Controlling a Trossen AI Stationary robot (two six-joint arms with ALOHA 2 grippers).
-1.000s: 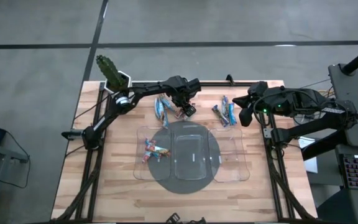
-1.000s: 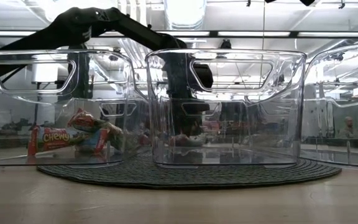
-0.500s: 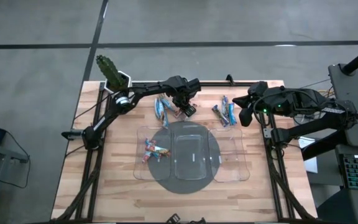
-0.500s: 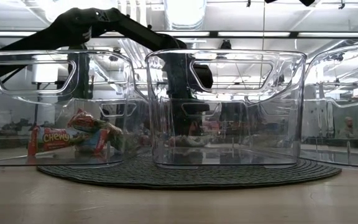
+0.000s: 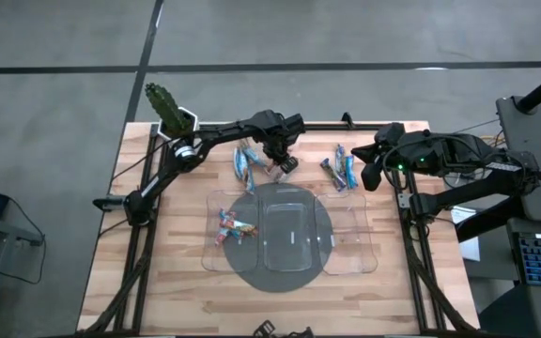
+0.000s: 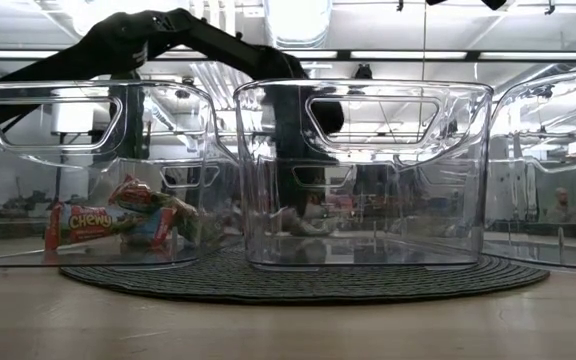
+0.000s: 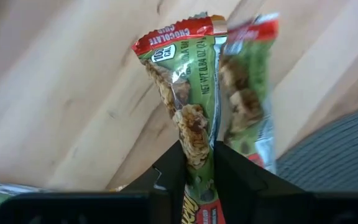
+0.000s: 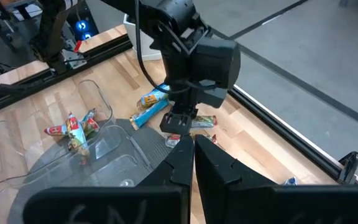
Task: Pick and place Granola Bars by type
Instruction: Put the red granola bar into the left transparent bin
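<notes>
Wooden tabletop fills the high view, with three clear bins (image 5: 289,235) low in the frame on a round mat (image 5: 252,272). Your left gripper (image 5: 281,163) sits just above the middle bin, clamped on a green bar (image 7: 194,118); the right gripper (image 5: 368,176) waits pinched shut at frame right. You're mid-pick, I judge: next, lift and carry it to a bin. Red bars (image 5: 231,225) lie in the left bin; blue bars (image 5: 244,161) farther up. Only the left wrist view shows the wrapper clearly.
</notes>
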